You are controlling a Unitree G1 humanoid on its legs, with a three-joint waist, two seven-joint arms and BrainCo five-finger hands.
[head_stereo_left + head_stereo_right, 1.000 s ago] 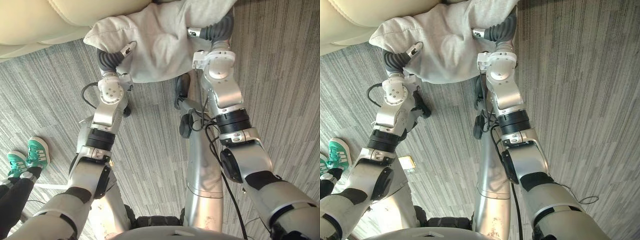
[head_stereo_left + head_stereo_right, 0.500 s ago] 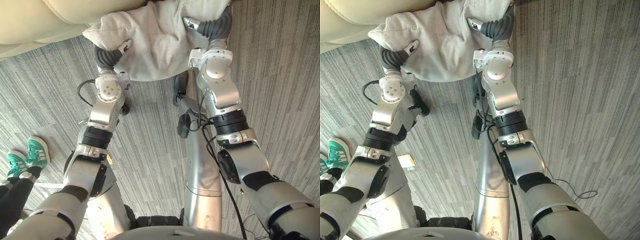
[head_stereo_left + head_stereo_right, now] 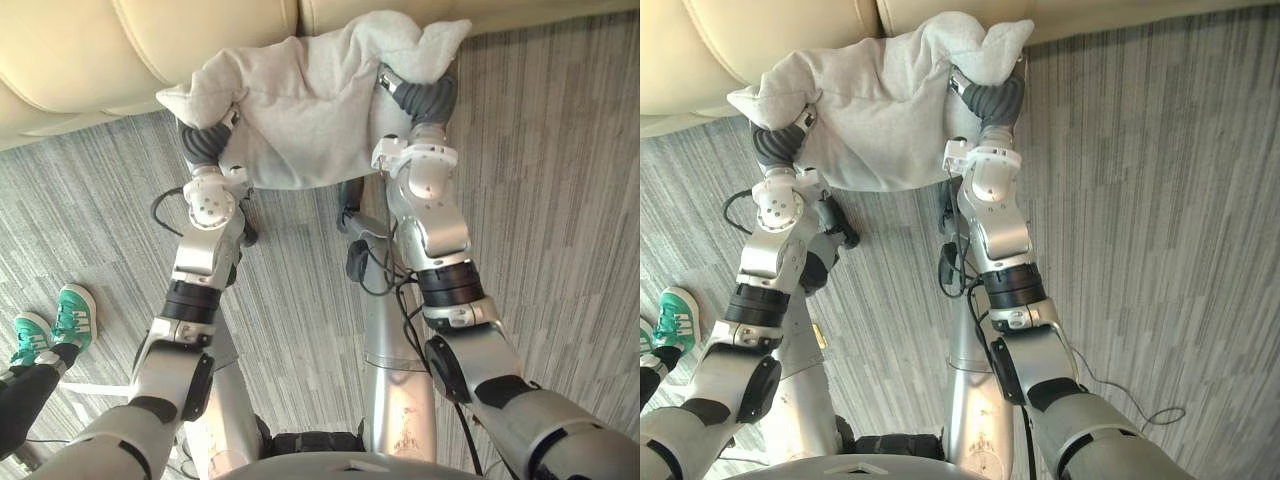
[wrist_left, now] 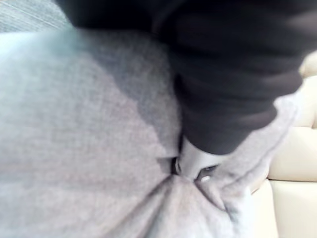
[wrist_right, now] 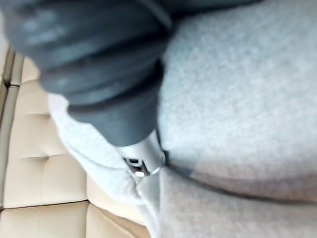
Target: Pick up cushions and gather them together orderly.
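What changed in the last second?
Both hands closed on the grey cushion and lifted it; the view shifted too. The left hand and right hand stay at its two ends. A person's green shoes stay on the carpet.

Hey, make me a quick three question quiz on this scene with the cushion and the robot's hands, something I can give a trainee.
1. True or false: the grey cushion lies apart from both the left hand and the right hand.
2. What is just beyond the cushion? A: a cream sofa. B: a wooden table. C: a wire basket.
3. Fill in: on the carpet at the robot's left stands a person in ___ shoes.
Key: 1 false, there is a hand against each side of it. 2 A. 3 green.
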